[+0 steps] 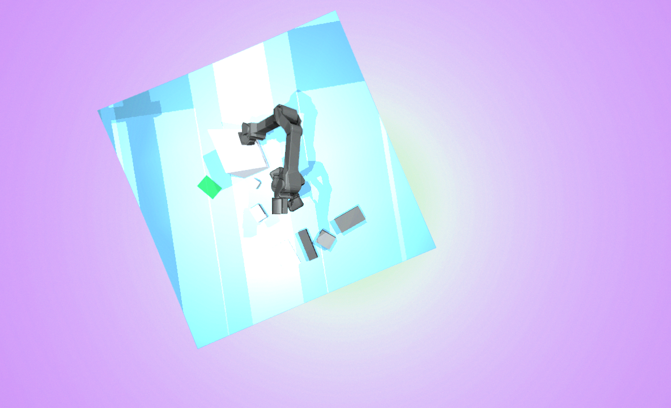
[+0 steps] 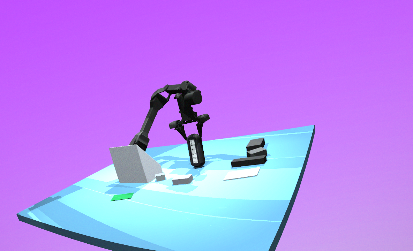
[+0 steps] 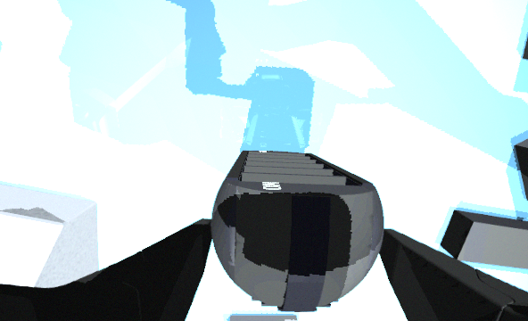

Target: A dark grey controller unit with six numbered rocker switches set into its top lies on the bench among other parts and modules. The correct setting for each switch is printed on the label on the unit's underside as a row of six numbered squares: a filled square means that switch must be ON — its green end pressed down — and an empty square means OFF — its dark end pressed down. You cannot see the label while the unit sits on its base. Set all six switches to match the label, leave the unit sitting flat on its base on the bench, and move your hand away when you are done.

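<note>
The dark grey controller unit [image 2: 201, 151] [image 3: 309, 232] stands on end, slightly tilted, between the fingers of my gripper [image 2: 193, 137] [image 3: 295, 234], which is shut on its upper end. The unit's lower end is at or just above the bench; I cannot tell if it touches. The white label [image 2: 194, 152] faces the exterior view with its row of squares. Some squares look dark, but they are small. In the wrist view the row of rocker switches [image 3: 291, 171] shows foreshortened on the opposite face; their settings cannot be read. In the top view the arm hides the unit.
A large grey wedge block [image 1: 238, 152] [image 2: 128, 164] stands near the arm's base. Beside it are a small light block [image 2: 160, 177], a longer light block [image 1: 258, 213] [image 2: 182, 180] and a green plate [image 1: 209, 186] [image 2: 122, 197]. Several dark blocks [image 1: 307, 244] [image 2: 248, 161] and a white plate [image 2: 242, 173] lie on the far side.
</note>
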Available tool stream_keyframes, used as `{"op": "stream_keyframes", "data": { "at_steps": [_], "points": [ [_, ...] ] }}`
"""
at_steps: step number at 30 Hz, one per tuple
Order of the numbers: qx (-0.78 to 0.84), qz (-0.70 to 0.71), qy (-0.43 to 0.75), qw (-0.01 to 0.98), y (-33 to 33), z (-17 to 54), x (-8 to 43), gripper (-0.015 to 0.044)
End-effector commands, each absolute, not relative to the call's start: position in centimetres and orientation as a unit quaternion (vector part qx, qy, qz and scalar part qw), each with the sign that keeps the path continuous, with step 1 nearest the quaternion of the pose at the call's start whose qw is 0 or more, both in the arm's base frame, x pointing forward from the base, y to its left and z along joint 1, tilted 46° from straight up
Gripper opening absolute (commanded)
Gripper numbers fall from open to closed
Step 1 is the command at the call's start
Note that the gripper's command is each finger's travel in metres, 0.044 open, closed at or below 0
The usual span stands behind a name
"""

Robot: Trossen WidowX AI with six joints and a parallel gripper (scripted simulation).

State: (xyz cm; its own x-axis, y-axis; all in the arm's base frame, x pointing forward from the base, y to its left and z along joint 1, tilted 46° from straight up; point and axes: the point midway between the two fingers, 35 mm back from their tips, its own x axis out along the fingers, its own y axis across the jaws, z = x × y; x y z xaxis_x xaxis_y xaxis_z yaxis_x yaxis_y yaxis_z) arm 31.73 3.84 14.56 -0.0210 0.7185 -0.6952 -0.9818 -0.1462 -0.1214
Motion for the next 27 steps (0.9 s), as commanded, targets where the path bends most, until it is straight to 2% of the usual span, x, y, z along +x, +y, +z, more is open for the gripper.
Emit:
{"op": "stream_keyframes", "data": {
  "at_steps": [1, 27],
  "points": [
    [-0.323, 0.692, 0.208, 0.612, 3.9, 13.7, 31.7, 0.0338],
    [-0.324, 0.691, 0.208, 0.611, 2.5, 12.1, 32.1, 0.0338]
  ]
}}
